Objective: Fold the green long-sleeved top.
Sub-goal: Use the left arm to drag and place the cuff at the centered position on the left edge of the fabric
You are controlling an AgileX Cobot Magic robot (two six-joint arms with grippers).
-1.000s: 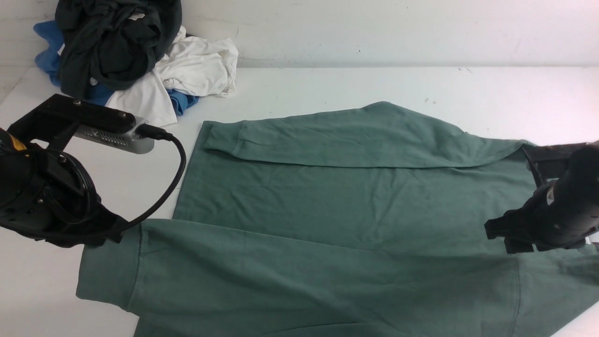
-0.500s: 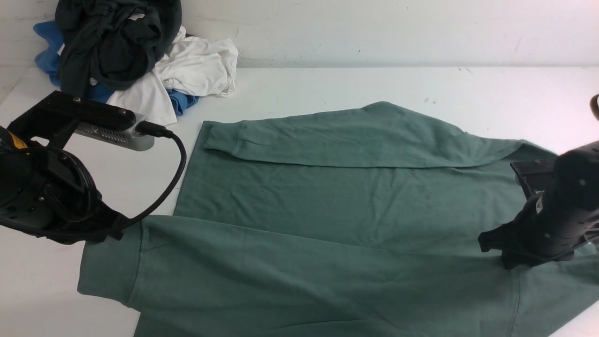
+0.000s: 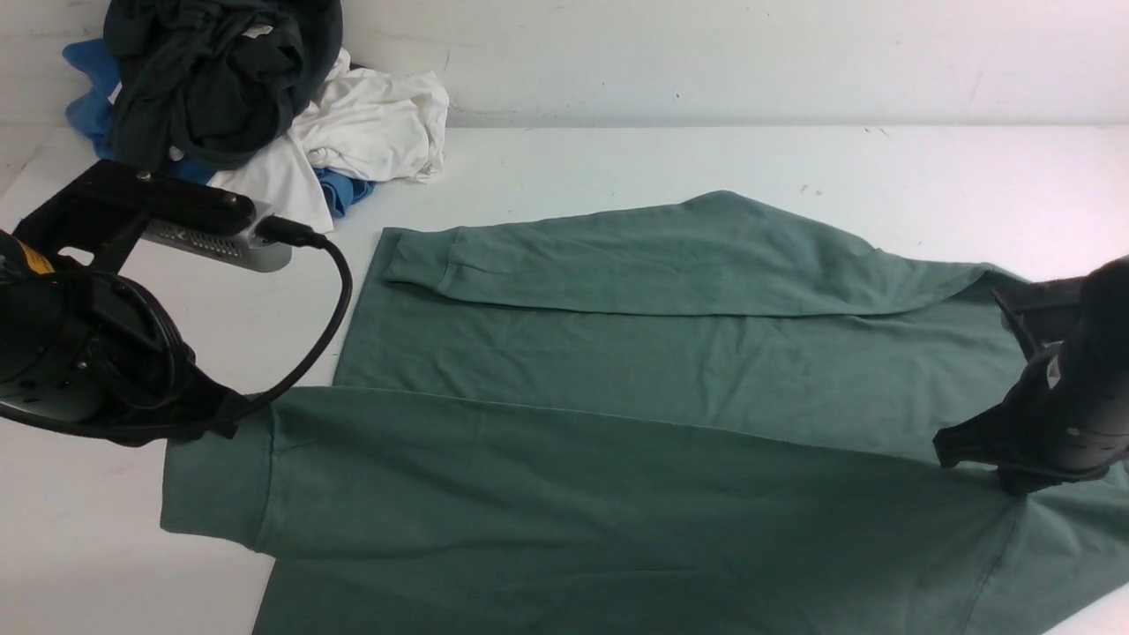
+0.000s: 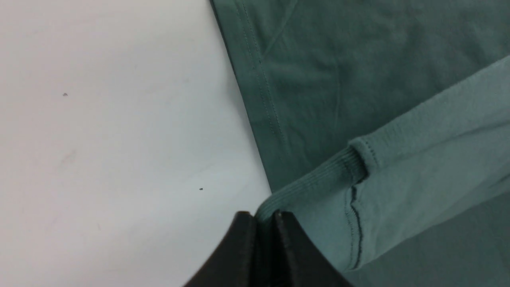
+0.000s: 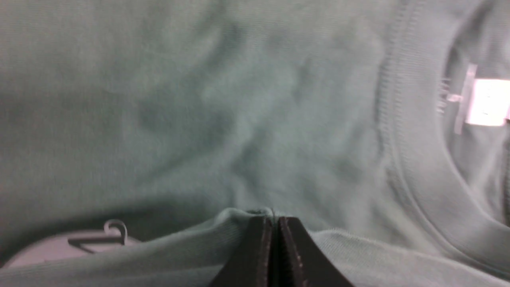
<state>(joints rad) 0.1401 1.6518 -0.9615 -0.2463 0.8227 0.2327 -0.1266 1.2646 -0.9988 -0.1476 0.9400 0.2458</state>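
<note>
Along the bottom of the front view, the green top (image 3: 670, 397) is lying spread over the white table (image 3: 617, 159), filling the middle and lower right of the frame. Its near sleeve (image 3: 573, 467) is stretching across the body from right to left, with the ribbed cuff (image 3: 216, 485) sitting at lower left, past the hem edge. The left gripper (image 4: 263, 217) is pinching the corner of that cuff, its fingers closed tight on the ribbing. At the right edge of the frame, the right gripper (image 5: 275, 220) is nipping a raised fold of the green top, its fingers pressed together on the cloth. In its wrist view the ribbed neck (image 5: 410, 151) and the white label (image 5: 486, 101) are showing just beyond. Farther back, the far sleeve (image 3: 670, 265) is lying folded across the body, its end pointing left. In the upper left corner a pile of clothes (image 3: 265, 115) is resting against the wall (image 3: 750, 53), with a dark garment (image 3: 212, 79) sitting on top of a white garment (image 3: 370, 123) and a blue garment (image 3: 88, 97).
</note>
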